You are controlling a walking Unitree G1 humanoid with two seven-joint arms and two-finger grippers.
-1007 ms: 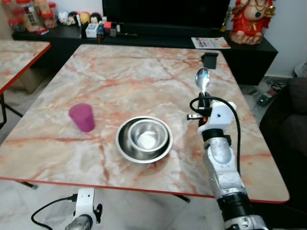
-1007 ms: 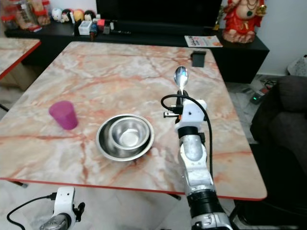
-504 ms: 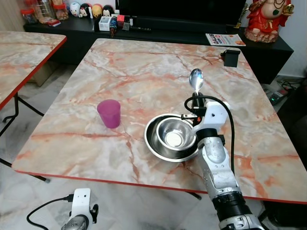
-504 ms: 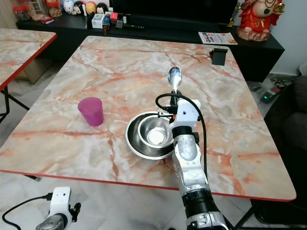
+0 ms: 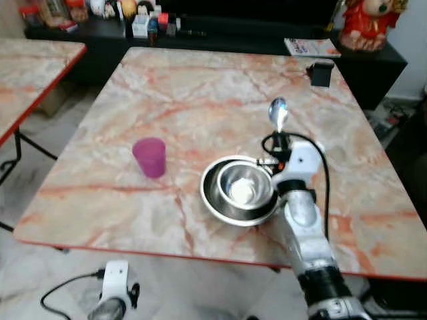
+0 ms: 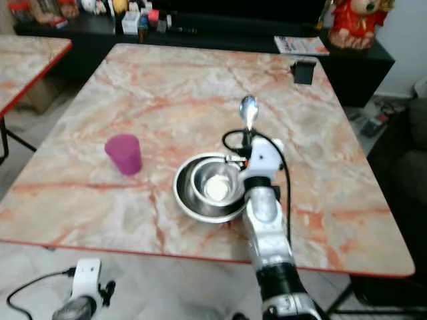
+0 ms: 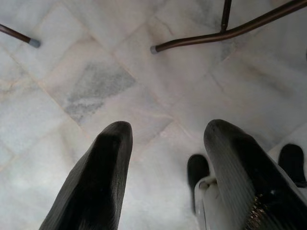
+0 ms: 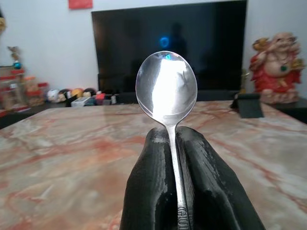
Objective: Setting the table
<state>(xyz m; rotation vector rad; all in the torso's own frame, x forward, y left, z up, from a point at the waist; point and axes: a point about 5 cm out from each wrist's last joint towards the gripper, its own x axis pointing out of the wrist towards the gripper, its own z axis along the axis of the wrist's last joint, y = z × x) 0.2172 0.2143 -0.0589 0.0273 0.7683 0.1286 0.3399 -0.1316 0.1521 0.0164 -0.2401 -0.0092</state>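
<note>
**Spoon in hand, place beside the bowls not yet laid**

Marble-patterned and red-edged, the table (image 5: 193, 87) carries the setting so far. Nearest me, my left fingers (image 7: 165, 167) hang spread apart over the tiled floor (image 7: 86, 72), holding nothing. Above the table's near half, my right fingers (image 8: 175, 191) are pressed together on the handle of the spoon (image 5: 277, 113), whose head points forward just beyond the nested steel bowls (image 5: 239, 190). The pink cup (image 5: 149, 157) stands apart on the left. Further off, a small black stand (image 5: 321, 73) sits near the far edge, with a dark cabinet (image 5: 220, 40) behind. I judge the placing step is in hand: next I should tilt the spoon flat, lower it onto bare marble just beside the bowls, then release.
</note>
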